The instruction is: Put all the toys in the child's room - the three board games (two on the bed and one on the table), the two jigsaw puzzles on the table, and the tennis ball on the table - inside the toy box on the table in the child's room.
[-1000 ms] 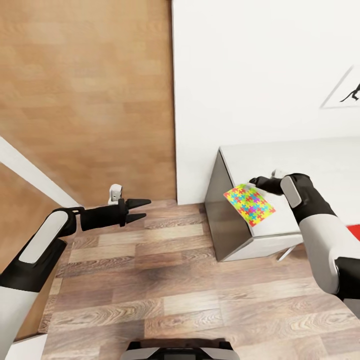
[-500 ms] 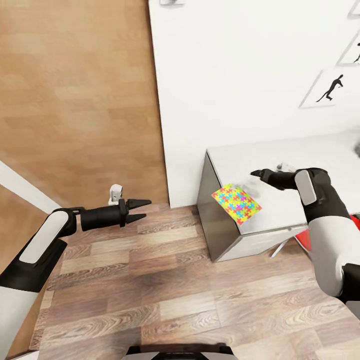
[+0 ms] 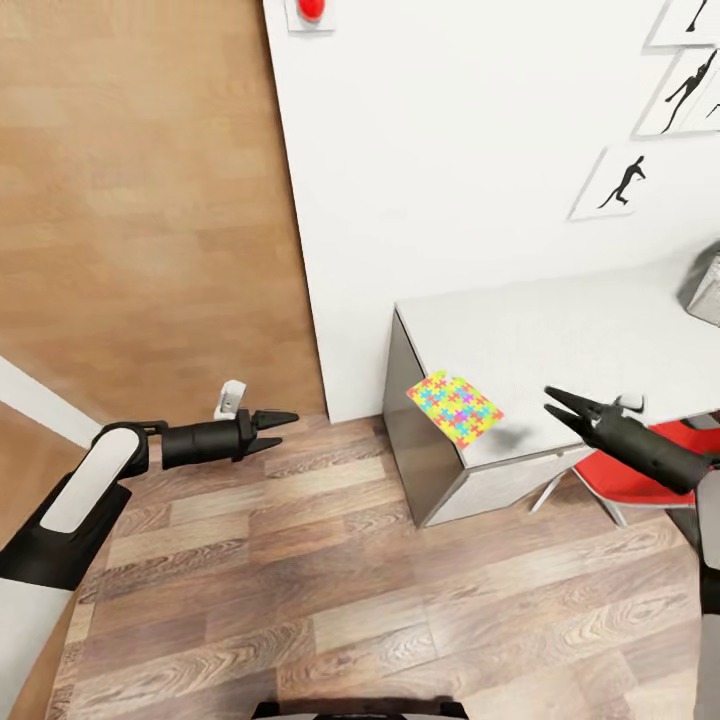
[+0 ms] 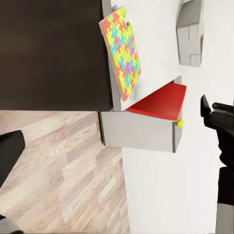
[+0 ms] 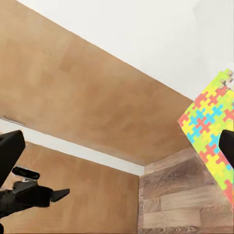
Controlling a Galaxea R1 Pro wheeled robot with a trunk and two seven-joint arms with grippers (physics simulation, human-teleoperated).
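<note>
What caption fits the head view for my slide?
Open right gripper apart from a jigsaw puzzle overhanging the table corner.

a home bedroom: desk [image 3: 560,330], plank floor [image 3: 300,580], sports pictures [image 3: 622,182].

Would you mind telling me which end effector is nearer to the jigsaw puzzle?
Right. The right end effector is open just beside the jigsaw puzzle over the table; the left end effector hangs open over the floor, farther away.
</note>
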